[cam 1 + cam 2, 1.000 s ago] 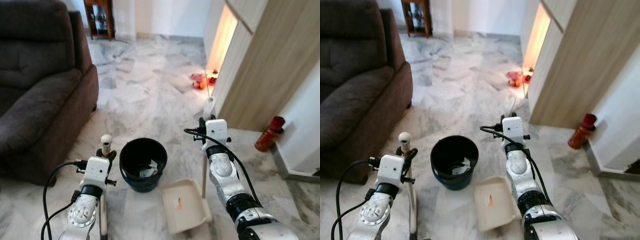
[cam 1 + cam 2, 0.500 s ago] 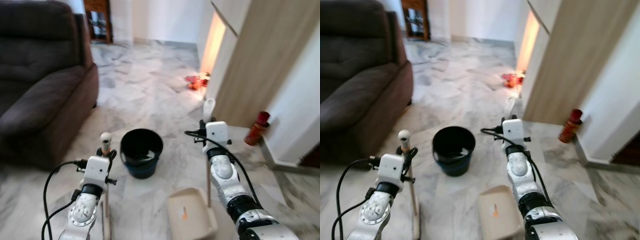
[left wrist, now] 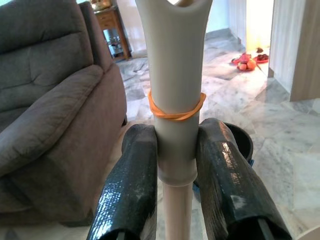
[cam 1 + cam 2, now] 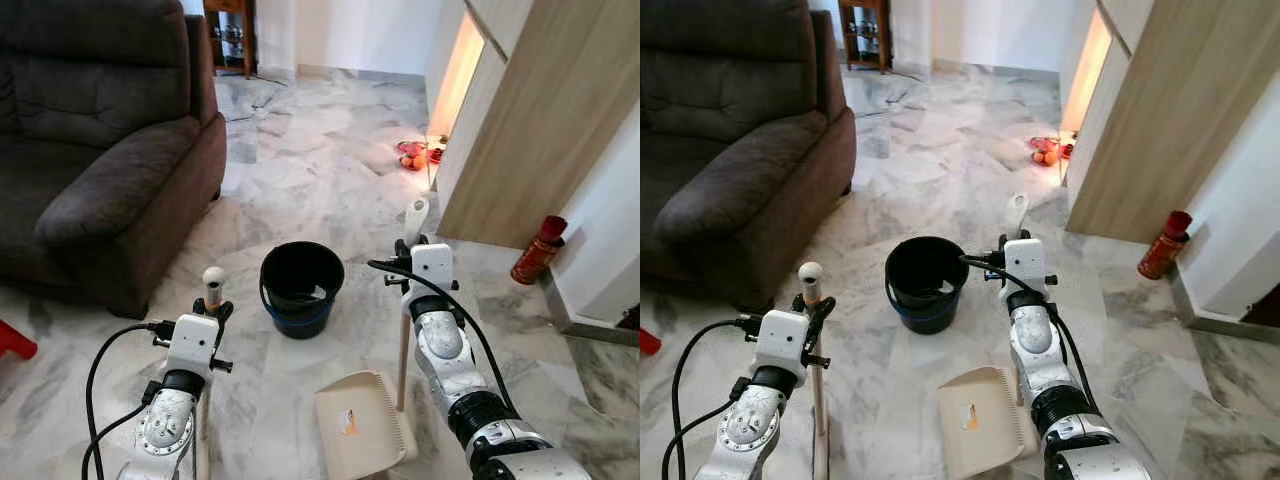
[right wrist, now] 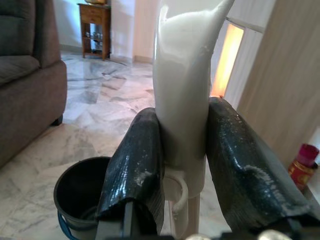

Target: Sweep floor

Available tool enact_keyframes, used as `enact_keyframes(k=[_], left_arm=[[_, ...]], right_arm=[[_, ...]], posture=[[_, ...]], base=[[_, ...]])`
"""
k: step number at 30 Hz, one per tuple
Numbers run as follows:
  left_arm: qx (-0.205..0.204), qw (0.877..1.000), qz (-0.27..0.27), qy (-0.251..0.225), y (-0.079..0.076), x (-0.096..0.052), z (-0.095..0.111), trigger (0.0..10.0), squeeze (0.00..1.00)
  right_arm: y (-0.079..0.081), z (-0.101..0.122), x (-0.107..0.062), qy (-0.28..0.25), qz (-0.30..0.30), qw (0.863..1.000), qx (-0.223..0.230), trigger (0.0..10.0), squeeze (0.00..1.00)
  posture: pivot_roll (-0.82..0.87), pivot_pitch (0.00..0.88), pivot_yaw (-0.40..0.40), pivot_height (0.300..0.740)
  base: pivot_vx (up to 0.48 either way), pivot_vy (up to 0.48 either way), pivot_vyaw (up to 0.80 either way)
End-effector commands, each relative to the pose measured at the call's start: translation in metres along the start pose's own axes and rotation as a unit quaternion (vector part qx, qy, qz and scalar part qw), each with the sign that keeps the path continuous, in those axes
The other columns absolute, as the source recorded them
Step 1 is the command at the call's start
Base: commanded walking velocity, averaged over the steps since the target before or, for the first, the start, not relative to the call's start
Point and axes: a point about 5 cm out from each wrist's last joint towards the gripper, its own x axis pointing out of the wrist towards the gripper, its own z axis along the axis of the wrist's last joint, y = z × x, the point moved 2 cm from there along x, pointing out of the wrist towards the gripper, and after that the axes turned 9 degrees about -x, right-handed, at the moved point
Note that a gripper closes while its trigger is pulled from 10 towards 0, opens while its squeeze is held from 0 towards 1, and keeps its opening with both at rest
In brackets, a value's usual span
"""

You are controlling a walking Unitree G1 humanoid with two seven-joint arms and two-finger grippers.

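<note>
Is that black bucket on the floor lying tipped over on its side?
No, the black bucket stands upright on the marble floor, its open mouth facing up, just beyond the dustpan.

No readable text, brand, no. or sign is showing anywhere. The sticker on the dustpan (image 4: 352,424) is showing an orange mark, too small to read. The red bottle (image 4: 537,250) by the wall is carrying a label, too blurred to make out.
</note>
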Motion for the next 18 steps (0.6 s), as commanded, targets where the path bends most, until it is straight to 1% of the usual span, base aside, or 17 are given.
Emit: enact_keyframes(k=[1,2,6,10,12,16,18], left_arm=[[0.004,1.000,0.001,-0.019,0.004,0.008,0.008,10.0,0.00],[0.004,1.000,0.001,-0.019,0.004,0.008,0.008,10.0,0.00],[0.010,1.000,0.004,-0.022,0.012,0.016,0.011,10.0,0.00],[0.002,0.999,0.023,-0.025,0.023,0.025,0.014,10.0,0.00],[0.001,0.999,0.029,-0.027,0.026,0.028,0.015,10.0,0.00],[0.004,0.999,0.038,-0.032,0.032,0.031,0.017,10.0,0.00],[0.005,0.998,0.047,-0.035,0.038,0.032,0.019,10.0,0.00]], right_arm=[[-0.006,0.010,0.009,-0.005,-0.015,1.000,0.022,10.0,0.00],[-0.006,0.010,0.009,-0.005,-0.015,1.000,0.022,10.0,0.00],[-0.013,0.009,0.013,0.011,-0.033,0.998,0.052,10.0,0.00],[-0.017,0.013,0.017,0.008,-0.037,0.998,0.051,10.0,0.00],[-0.019,0.015,0.019,0.007,-0.040,0.998,0.052,10.0,0.00],[-0.023,0.014,0.020,0.010,-0.043,0.998,0.050,10.0,0.00],[-0.029,0.011,0.019,0.014,-0.049,0.998,0.046,10.0,0.00]], posture=[[0.13,0.000,-0.053,0.740],[0.13,0.000,-0.053,0.740],[0.13,0.000,-0.042,0.740],[0.14,0.000,-0.039,0.740],[0.15,0.000,-0.041,0.740],[0.15,0.000,-0.042,0.740],[0.16,0.000,-0.043,0.740]], base=[[0.000,0.000,-0.80],[0.000,0.000,-0.80],[0.000,0.000,-0.80],[0.000,0.000,-0.80],[0.000,0.000,-0.80],[0.000,0.000,-0.80],[0.000,0.000,-0.80]])
